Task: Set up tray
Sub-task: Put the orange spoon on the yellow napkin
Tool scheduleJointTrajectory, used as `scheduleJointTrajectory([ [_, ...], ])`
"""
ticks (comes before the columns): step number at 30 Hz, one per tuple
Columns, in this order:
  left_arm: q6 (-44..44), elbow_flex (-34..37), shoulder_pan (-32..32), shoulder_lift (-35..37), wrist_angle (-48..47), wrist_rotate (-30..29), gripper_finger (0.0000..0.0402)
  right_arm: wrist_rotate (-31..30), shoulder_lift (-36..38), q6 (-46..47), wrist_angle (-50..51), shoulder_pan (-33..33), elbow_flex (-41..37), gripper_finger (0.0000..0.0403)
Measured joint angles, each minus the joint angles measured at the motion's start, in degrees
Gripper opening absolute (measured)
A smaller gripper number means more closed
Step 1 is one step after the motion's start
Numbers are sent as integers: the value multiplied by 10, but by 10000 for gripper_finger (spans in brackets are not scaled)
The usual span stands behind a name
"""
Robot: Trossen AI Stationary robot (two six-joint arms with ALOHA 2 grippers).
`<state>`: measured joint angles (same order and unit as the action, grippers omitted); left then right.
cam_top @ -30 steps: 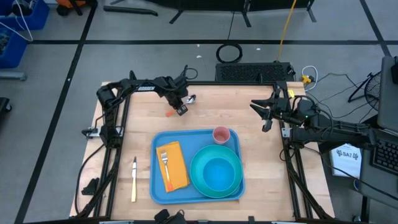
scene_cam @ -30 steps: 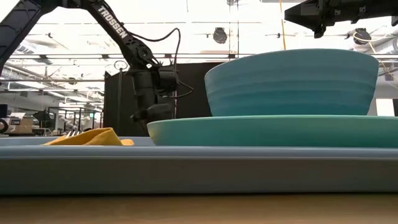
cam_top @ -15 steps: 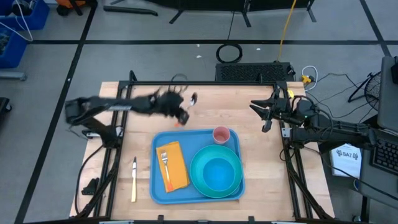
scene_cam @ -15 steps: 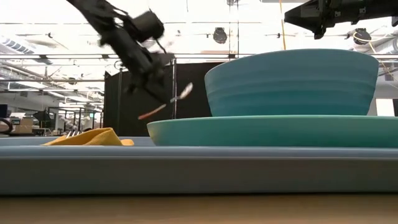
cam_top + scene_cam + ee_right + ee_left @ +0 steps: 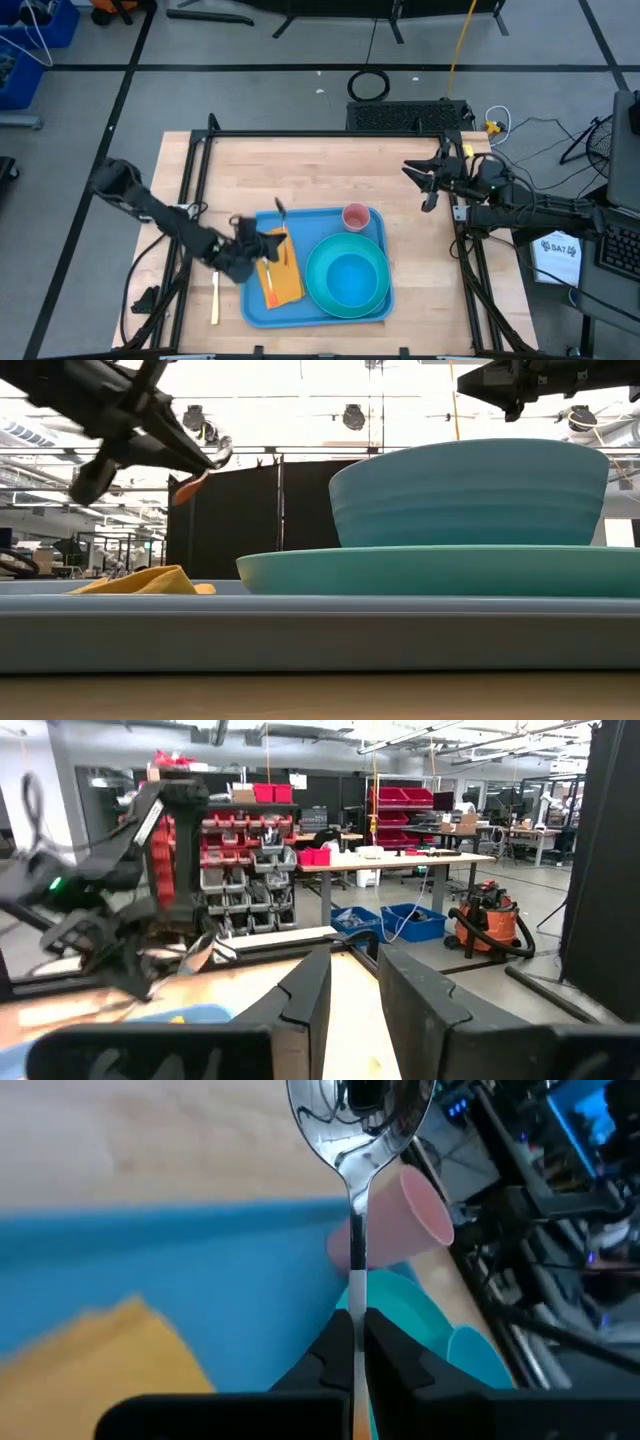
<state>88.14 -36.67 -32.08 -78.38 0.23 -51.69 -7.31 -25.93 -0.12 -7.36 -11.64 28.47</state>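
Observation:
The light-blue tray [image 5: 300, 222] lies at the table's middle, toward the near edge, and fills the low view [image 5: 300, 630]. On it are a yellow napkin [image 5: 288, 282] with a fork [image 5: 266, 262], a teal plate [image 5: 316, 290] carrying a blue bowl [image 5: 350, 278], and a pink cup [image 5: 356, 216]. My left gripper [image 5: 268, 243] hovers over the tray's left part, shut on a metal spoon [image 5: 280, 210] with an orange handle end [image 5: 189, 487]. My right gripper [image 5: 425, 186] waits open above the table's far right. My left gripper pinches the spoon's thin handle [image 5: 357, 1305] between its two fingers [image 5: 328, 1362], which cross the handle. The spoon bowl [image 5: 360, 1120] sticks out from the fingertips, toward the tray's far edge. The spoon is lifted clear of the tray, tilted bowl-end up in the low view.
A knife [image 5: 214, 290] lies on the wood left of the tray, under my left arm. Bare wood spreads over the table's far half. Black frame rails run along both table sides. Cables lie beyond the far edge, and a keyboard beyond the right edge.
My left gripper has lifted the spoon off the table's far side and carried it toward the near edge. It has turned so that the spoon bowl now points toward the far edge. It now hangs over the tray's left part beside the napkin.

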Motion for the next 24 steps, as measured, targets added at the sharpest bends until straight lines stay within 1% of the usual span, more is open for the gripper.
scheduleJointTrajectory([
  [2, 62, -15, -24, -35, 0, -15, 8, 0, 0, 11, -5, 0, 0, 77],
  [6, 182, -53, -52, -115, -3, -46, 8, 0, 0, 26, -14, 0, 0, 77],
  [9, 242, -93, -69, -157, -34, -38, 8, 0, 0, 35, -14, 0, 0, 77],
  [11, 293, -124, -80, -178, -92, -28, 8, 1, 0, 41, -14, 0, 0, 77],
  [14, 368, -171, -95, -191, -222, 22, 8, 1, 0, 42, -13, 0, 0, 77],
  [16, 426, -197, -105, -200, -284, 36, 8, 1, 0, 42, -12, 0, 0, 77],
  [19, 435, -214, -104, -208, -295, 73, 8, 1, 0, 42, -13, 0, 0, 77],
  [24, 436, -225, -84, -227, -286, 123, 8, 3, 0, 42, -13, 0, 0, 77],
])
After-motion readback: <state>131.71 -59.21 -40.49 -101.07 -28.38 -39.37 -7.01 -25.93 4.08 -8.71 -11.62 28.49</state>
